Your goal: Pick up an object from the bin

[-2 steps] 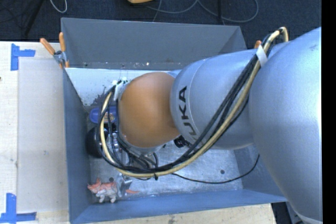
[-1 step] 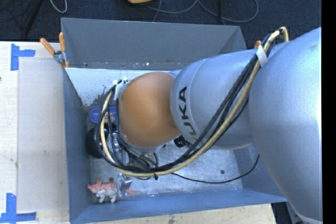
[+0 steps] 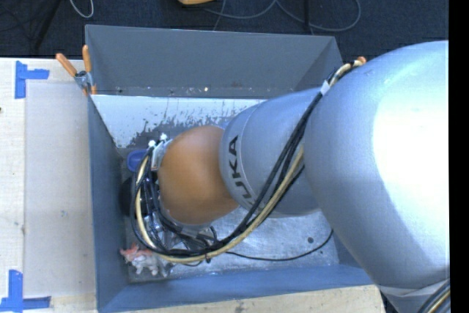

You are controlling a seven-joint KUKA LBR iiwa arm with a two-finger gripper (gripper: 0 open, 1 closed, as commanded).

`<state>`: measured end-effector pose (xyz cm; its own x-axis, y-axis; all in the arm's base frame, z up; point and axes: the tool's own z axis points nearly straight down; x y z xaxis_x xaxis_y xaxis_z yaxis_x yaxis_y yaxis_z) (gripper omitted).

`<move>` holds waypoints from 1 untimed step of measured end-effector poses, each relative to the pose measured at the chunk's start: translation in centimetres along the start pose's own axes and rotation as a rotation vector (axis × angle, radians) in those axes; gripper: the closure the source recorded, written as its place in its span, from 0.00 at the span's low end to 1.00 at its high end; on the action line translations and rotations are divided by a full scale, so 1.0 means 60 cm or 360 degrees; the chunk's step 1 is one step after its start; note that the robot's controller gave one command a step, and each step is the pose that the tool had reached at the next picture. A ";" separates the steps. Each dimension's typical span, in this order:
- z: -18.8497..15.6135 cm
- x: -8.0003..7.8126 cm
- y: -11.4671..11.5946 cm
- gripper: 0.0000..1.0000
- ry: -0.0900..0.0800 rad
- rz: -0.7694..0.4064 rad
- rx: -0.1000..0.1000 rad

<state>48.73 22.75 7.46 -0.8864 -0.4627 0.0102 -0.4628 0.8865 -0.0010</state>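
Note:
My gripper (image 3: pixel 149 218) is low in the bin's left half, and only a dark part of its body shows among the cables. A small blue thing (image 3: pixel 135 160) lies just beyond it, by the bin's left wall and partly hidden. A small pink, white and orange thing (image 3: pixel 142 261) lies in the near left corner, just in front of the gripper. Whatever lies directly under the gripper is hidden.
The arm reaches in from the right, and with its orange cover it hides most of the bin floor. A strip of bare grey floor shows along the near wall at the right. The bin's walls stand close on the left and near sides.

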 end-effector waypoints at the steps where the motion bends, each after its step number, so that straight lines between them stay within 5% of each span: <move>1: 0.000 0.000 0.000 1.00 0.0000 0.0001 0.0000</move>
<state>48.73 22.75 7.46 -0.8868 -0.4620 0.0101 -0.4620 0.8869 -0.0009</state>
